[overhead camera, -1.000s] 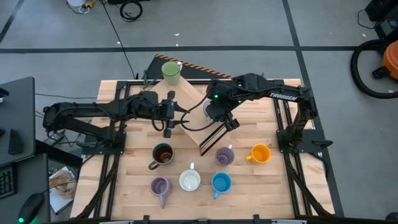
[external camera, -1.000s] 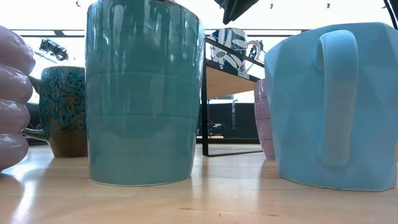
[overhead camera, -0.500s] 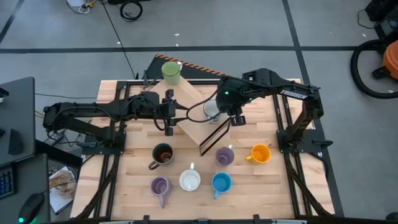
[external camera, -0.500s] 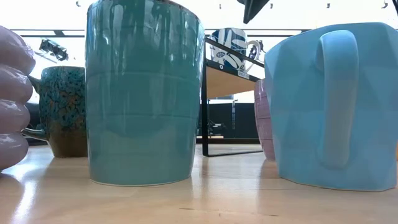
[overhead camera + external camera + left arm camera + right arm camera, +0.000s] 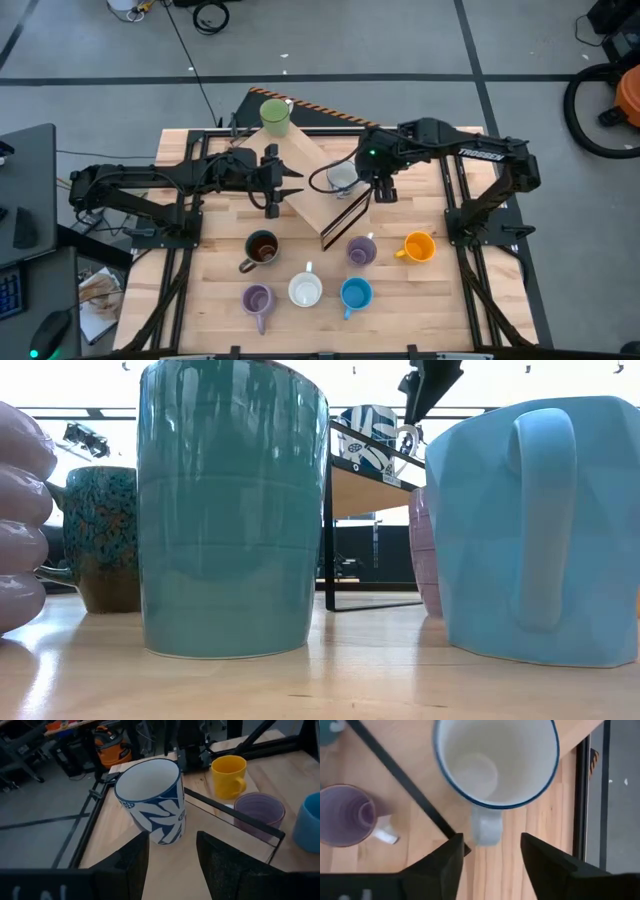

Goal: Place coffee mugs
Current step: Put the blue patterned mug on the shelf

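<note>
Right gripper (image 5: pixel 382 190) is opening to line up with the patterned mug's handle and has moved toward the right side of the table; a second ago it was over the mug, now it sits just beside it, fingers (image 5: pixel 442 865) spread with the handle showing between them, not touching. In the low view it has slid rightward above the shelf edge. Patterned mug stands upright on the raised wooden shelf (image 5: pixel 310 165), same spot as before. Left gripper (image 5: pixel 287 184) hasn't moved: parked at the shelf's left edge, jaws open, pointing at the patterned mug (image 5: pixel 152 802), nothing held. Green mug (image 5: pixel 274 112) unchanged at the shelf's far corner. On the table (image 5: pixel 440 300) nothing else shifted: dark brown mug (image 5: pixel 262 248), lavender mug (image 5: pixel 361 250) beside the shelf's black frame, orange mug (image 5: pixel 418 246) to its right, then the near row of a second lavender mug (image 5: pixel 257 299), white mug (image 5: pixel 305 291) and blue mug (image 5: pixel 356 294). Low view is mostly blocked by the near-row mugs.
</note>
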